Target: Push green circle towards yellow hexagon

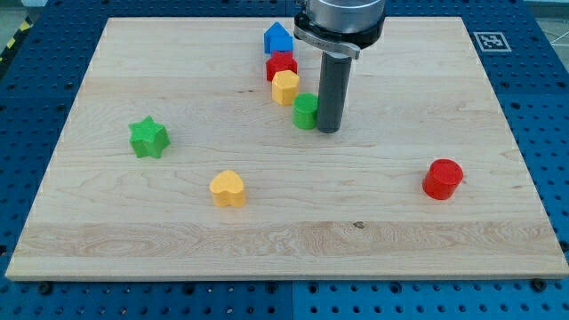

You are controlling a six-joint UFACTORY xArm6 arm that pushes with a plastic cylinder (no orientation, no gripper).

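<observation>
The green circle (305, 111) stands just above the board's middle. The yellow hexagon (285, 87) sits right up and left of it, nearly touching. My tip (328, 130) rests on the board against the green circle's right side. The rod rises from there to the arm at the view's top.
A red block (281, 65) and a blue house-shaped block (278, 38) line up above the yellow hexagon. A green star (148, 138) lies at the left, a yellow heart (228, 188) at the lower middle, a red cylinder (442, 179) at the right. The wooden board (107, 240) sits on a blue table.
</observation>
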